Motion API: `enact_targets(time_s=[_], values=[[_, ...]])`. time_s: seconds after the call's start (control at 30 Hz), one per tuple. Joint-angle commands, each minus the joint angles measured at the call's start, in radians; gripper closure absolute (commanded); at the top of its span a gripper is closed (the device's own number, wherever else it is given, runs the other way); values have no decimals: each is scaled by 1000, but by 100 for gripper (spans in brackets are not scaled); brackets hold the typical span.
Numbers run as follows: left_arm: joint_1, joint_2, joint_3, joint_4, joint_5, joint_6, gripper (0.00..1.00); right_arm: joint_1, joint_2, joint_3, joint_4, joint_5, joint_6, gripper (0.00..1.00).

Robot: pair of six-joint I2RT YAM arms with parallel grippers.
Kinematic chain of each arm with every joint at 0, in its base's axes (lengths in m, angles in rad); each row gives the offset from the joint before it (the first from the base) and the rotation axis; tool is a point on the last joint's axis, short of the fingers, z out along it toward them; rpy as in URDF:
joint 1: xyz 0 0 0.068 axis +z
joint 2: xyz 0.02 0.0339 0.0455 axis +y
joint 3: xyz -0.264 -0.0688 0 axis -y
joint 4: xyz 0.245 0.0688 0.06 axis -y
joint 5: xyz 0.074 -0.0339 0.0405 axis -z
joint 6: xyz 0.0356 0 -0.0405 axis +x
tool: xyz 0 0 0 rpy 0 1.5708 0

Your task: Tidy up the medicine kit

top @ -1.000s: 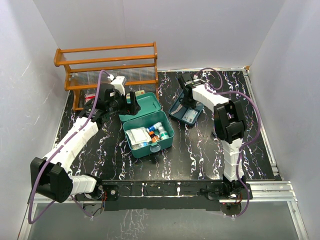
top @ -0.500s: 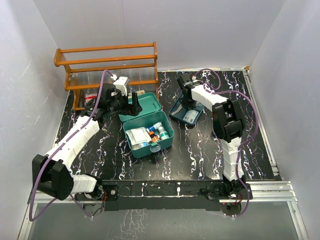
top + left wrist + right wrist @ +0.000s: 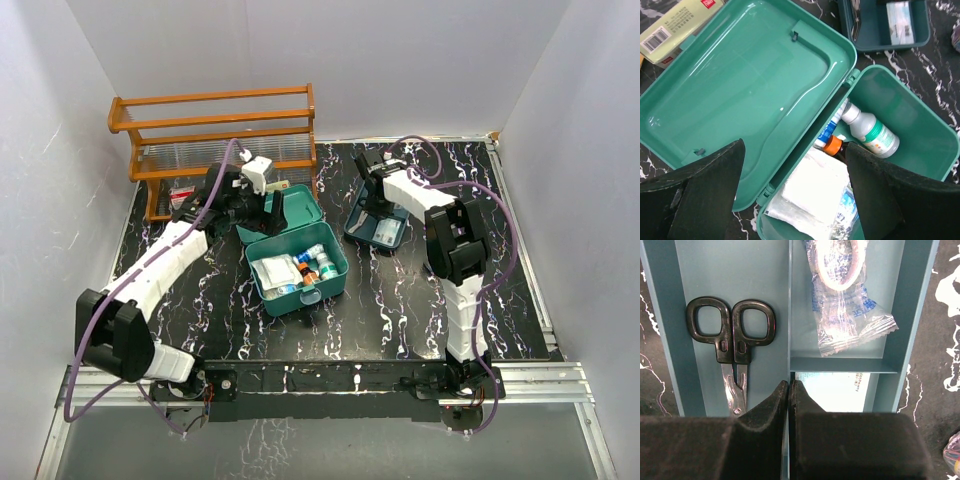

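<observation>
Left wrist | left claw (image 3: 795,146) gaping above open medicine kit (image 3: 740,85) | right claw (image 3: 789,386) closed

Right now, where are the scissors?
Right wrist view: scissors lie in the tray's left compartment, just ahead of the right gripper's shut jaws, packet across the divider.

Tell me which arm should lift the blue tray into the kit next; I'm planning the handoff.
Right. The right gripper is shut on the centre divider of the blue tray, seemingly gripping it. The left gripper hangs open above the medicine kit, not the tray.
</observation>
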Motion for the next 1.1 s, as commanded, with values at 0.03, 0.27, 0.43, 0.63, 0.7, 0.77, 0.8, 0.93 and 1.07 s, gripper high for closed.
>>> enact_targets(time_s=[0.03, 0.27, 0.43, 0.63, 0.7, 0.77, 0.8, 0.93, 1.07], values=[[-27, 56, 55, -67, 28, 124, 23, -10, -118, -14, 44, 65, -32, 100], [-30, 118, 69, -114, 41, 155, 41, -23, -200, -52, 45, 65, -29, 100], [-52, 121, 69, -149, 28, 149, 64, -31, -240, -66, 44, 63, -27, 100], [-127, 122, 59, -175, -89, 84, 78, -32, -272, -73, 30, 67, -33, 100], [-151, 119, 55, -176, -141, 38, 82, -32, -287, -80, 28, 72, -42, 100], [-170, 118, 53, -183, -180, -13, 84, -34, -305, -86, 24, 81, -52, 100], [-179, 118, 52, -189, -195, -40, 85, -35, -315, -90, 20, 88, -59, 100], [-206, 93, 32, -199, -235, -156, 87, -54, -366, -106, 15, 99, -83, 100], [-212, 47, -3, -206, -268, -267, 87, -86, -416, -122, 14, 95, -113, 100]])
